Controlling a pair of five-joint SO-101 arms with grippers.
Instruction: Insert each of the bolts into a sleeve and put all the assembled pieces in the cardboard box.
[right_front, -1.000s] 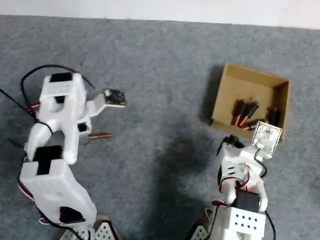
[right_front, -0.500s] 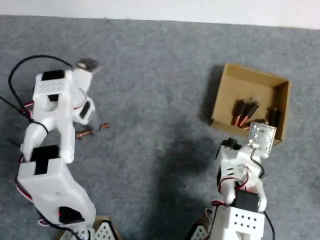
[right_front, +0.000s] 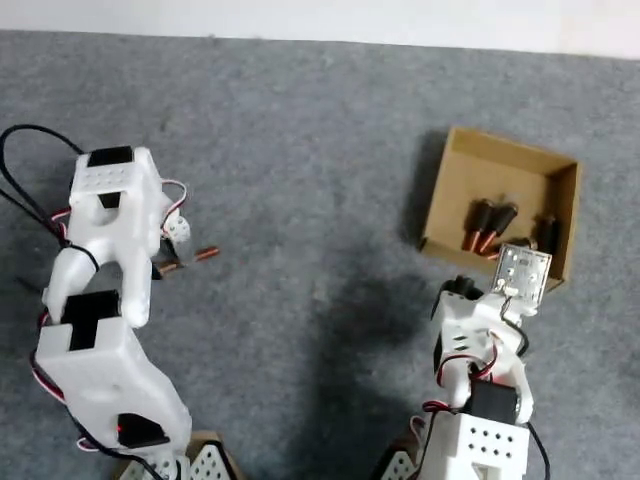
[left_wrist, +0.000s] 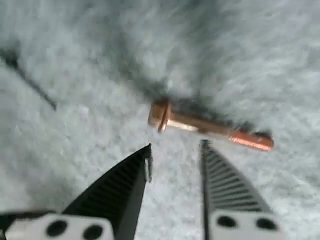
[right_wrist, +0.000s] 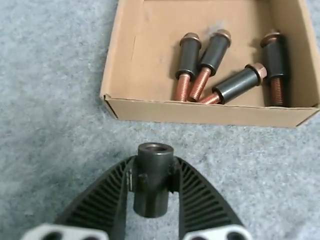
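A copper bolt (left_wrist: 207, 126) lies flat on the grey carpet, just beyond my left gripper (left_wrist: 175, 152), whose black fingers stand open and empty. From above, the same bolt (right_front: 190, 258) pokes out beside the left arm. My right gripper (right_wrist: 153, 172) is shut on a black sleeve (right_wrist: 153, 177), held upright just in front of the cardboard box (right_wrist: 200, 112). Several assembled bolt-and-sleeve pieces (right_wrist: 215, 65) lie inside the box (right_front: 440, 195).
The grey carpet (right_front: 320, 150) stretches open between the two arms. A black cable (right_front: 25, 140) loops at the left arm's far side. A pale wall edge (right_front: 320, 15) runs along the back.
The left arm has swung its wrist round and come down over the bolt, which has shifted and tilted slightly. The right arm came down a little, still holding the sleeve.
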